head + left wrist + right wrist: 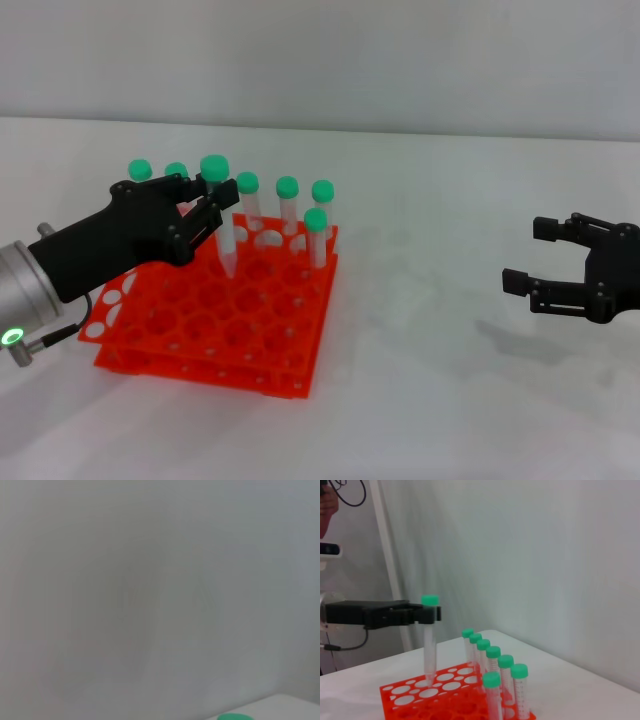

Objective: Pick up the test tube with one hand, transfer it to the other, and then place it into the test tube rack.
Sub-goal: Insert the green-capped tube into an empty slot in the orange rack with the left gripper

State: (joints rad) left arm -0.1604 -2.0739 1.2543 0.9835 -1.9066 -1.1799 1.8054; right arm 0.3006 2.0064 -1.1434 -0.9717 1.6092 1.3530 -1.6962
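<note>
The left pincer (pixel 205 205) is clamped on the test tube (pixel 222 225), holding it upright just under its green cap, tip right above the test tube rack (pixel 215 320) on the tabletop (pixel 430 400). Far right, the right pincer (pixel 535 255) hovers with fingers apart.

Bright, even, diffuse light fills all views. Soft faint shadows lie on the white tabletop (pixel 430 400) beneath the right gripper (pixel 530 258). The left wrist view is nearly featureless and blurred.
</note>
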